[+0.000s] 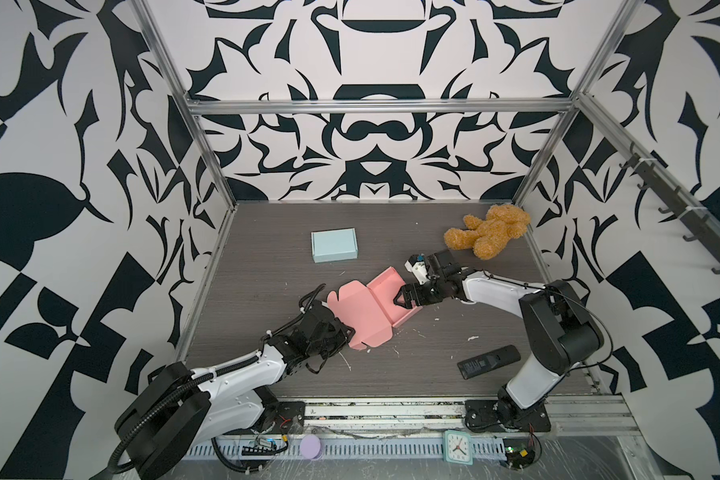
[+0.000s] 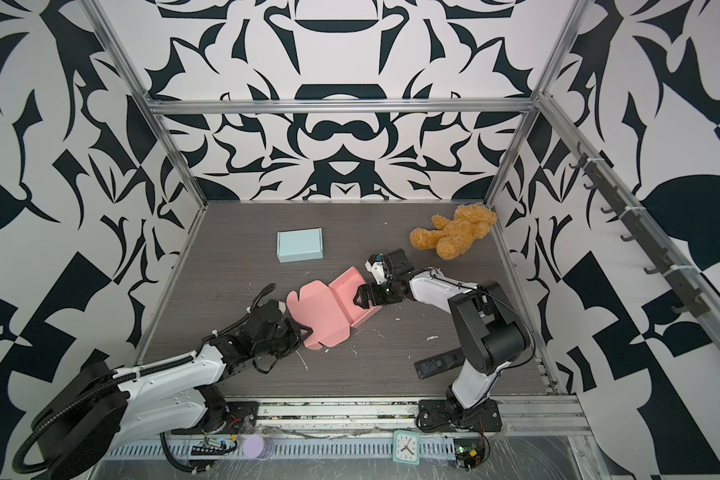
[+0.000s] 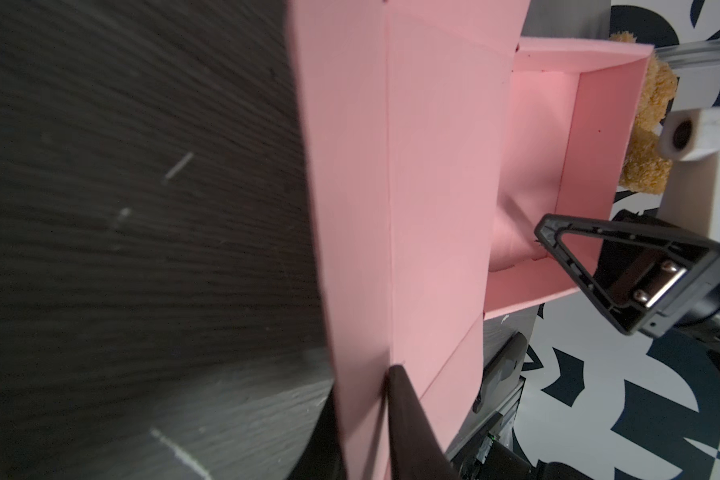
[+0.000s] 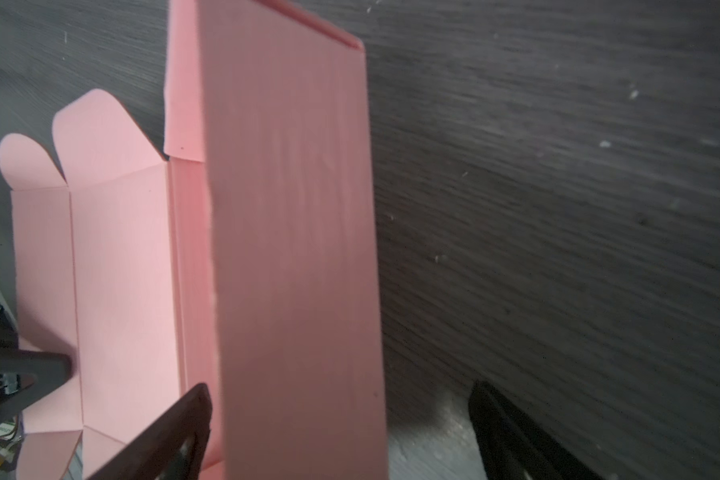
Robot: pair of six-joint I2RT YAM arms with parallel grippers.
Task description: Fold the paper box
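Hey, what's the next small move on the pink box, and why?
Probably raise the left gripper, swinging the lid of the pink box up about its crease toward the tray. The gripper seems to pinch the lid's front flap, the lid lies open, the tray's walls stand, and the open right gripper only straddles one wall.

The paper box is pink, the second box pale blue, the teddy bear golden-tan. The table is dark grey wood grain. The walls bear black-and-white swirls.
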